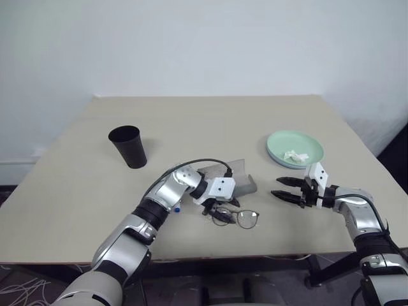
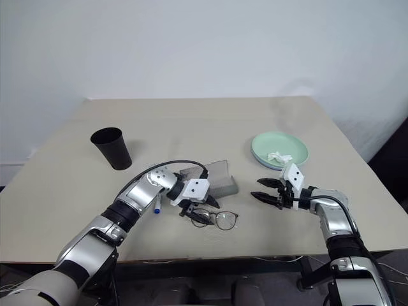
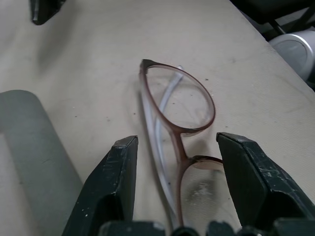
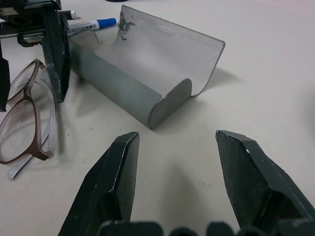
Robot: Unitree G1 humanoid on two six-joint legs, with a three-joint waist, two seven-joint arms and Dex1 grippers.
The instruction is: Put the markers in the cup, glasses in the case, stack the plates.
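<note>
The glasses (image 1: 241,218) lie folded on the table (image 1: 76,185), low and centre in the head view, just in front of the open case (image 1: 237,178). They look light, thin-wired and easily bent, with lenses that would smear or scratch, so the bridge or the frame's edge seems the safest place to pinch (not the lens faces). The left gripper (image 3: 177,189) hangs directly over them with its fingers parted either side of the bridge and nothing clamped. The right gripper (image 1: 285,189), toward the lower right, is likewise spread wide and empty, pointing at the case.

By count: one pair of glasses, one case, one cup (image 1: 128,146) at centre left, one marker (image 4: 91,25) lying left of the case. At centre right the plates (image 1: 294,148) sit stacked, mint green over light blue, a crumpled white paper (image 1: 296,155) on top.
</note>
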